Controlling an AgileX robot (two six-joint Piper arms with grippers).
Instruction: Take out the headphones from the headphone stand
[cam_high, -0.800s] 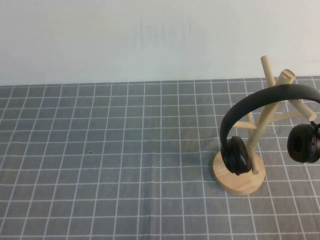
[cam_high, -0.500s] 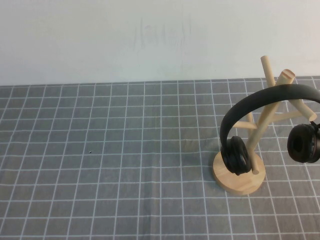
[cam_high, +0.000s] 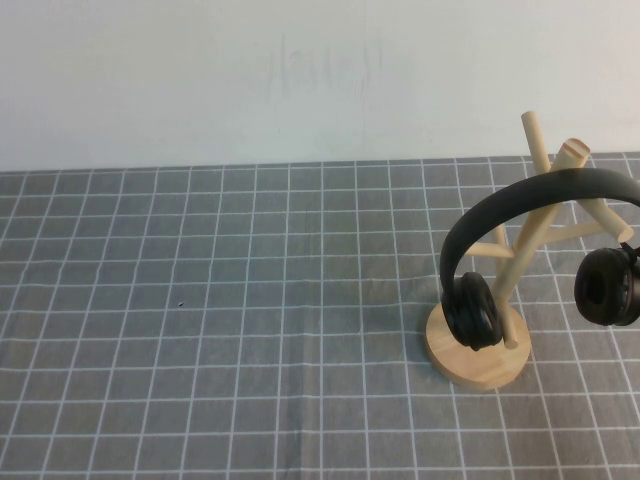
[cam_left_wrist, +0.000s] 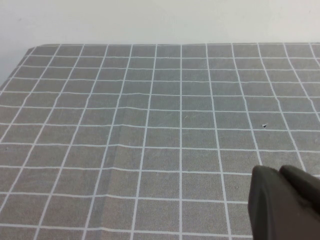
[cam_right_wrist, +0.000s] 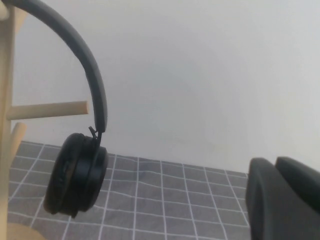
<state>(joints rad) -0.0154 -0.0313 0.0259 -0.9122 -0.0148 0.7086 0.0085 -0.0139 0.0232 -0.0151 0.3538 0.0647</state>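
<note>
The black headphones (cam_high: 472, 310) hang by their headband over the pegs of the light wooden headphone stand (cam_high: 478, 365) at the right of the high view, one ear cup in front of the round base and the other hanging off to the right. Neither gripper shows in the high view. In the right wrist view one ear cup of the headphones (cam_right_wrist: 77, 172) and a peg of the stand (cam_right_wrist: 47, 111) are visible. My right gripper (cam_right_wrist: 274, 164) is shut, empty, and apart from them. My left gripper (cam_left_wrist: 279, 172) is shut and empty above the bare cloth.
A grey cloth with a white grid (cam_high: 250, 320) covers the table. A white wall (cam_high: 300, 80) rises behind it. The cloth's far edge and left corner show in the left wrist view (cam_left_wrist: 35, 50).
</note>
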